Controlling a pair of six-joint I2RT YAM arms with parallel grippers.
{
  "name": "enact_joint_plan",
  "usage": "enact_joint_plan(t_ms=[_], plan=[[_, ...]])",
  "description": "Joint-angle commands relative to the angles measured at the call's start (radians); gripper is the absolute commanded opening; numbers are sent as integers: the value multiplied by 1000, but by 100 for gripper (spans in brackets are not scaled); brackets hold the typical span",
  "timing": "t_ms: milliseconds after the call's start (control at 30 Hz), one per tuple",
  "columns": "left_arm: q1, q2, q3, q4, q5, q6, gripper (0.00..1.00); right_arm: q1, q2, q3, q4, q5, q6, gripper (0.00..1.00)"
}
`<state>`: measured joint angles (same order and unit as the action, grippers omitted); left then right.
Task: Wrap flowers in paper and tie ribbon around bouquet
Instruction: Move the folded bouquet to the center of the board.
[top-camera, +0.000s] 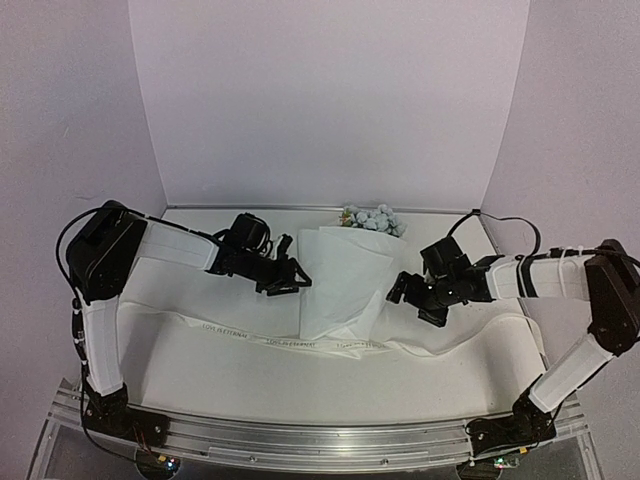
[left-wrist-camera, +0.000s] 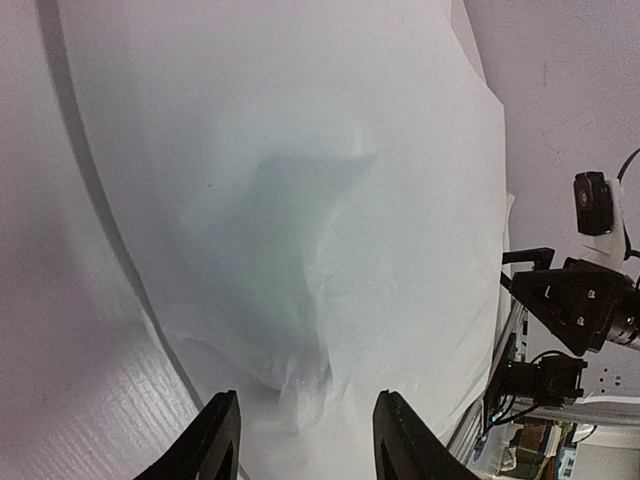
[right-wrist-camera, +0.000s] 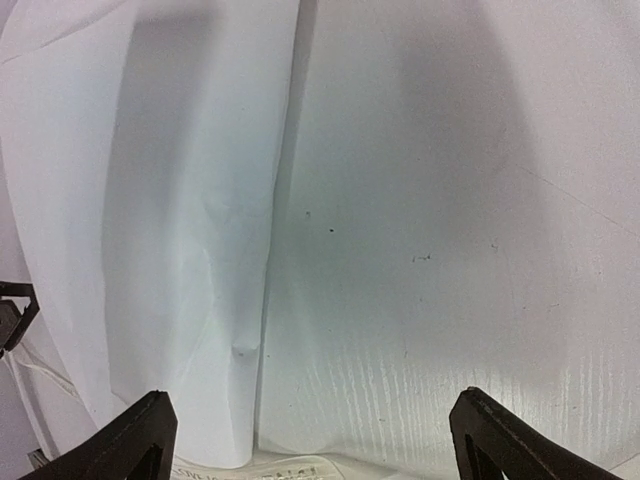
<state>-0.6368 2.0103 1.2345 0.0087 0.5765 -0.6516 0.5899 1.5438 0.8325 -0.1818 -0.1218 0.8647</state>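
**Paper folded over stems, ribbon not yet tied**

The sheet lies mid-surface, one flap folded across the flowers, whose blooms show past its far edge near the back wall. It looks like a loose fold, not yet a pinched cone.

The left end effector sits at the sheet's left edge. Its fingers are partly apart with crumpled paper between them, and I cannot tell whether they grip it. The right end effector hangs spread wide and empty just beside the right edge.

The ribbon lies flat across the surface by the sheet's near end. Tightening the wrap and all the tying appear to remain.
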Motion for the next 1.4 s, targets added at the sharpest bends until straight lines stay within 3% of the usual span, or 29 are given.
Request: enact_joint_plan(t_ms=[0, 400, 967, 1100, 1367], plan=[[-25, 40, 79, 4, 22, 19, 45, 16, -21, 30, 36, -18, -30, 98], [-64, 100, 156, -43, 45, 32, 42, 15, 249, 243, 28, -108, -10, 98], [-88, 158, 209, -50, 72, 32, 40, 15, 357, 227, 125, -133, 80, 94], [-90, 168, 229, -55, 74, 32, 40, 15, 370, 224, 152, -148, 95, 80], [-90, 126, 249, -101, 66, 52, 40, 15, 401, 244, 155, -157, 116, 18]])
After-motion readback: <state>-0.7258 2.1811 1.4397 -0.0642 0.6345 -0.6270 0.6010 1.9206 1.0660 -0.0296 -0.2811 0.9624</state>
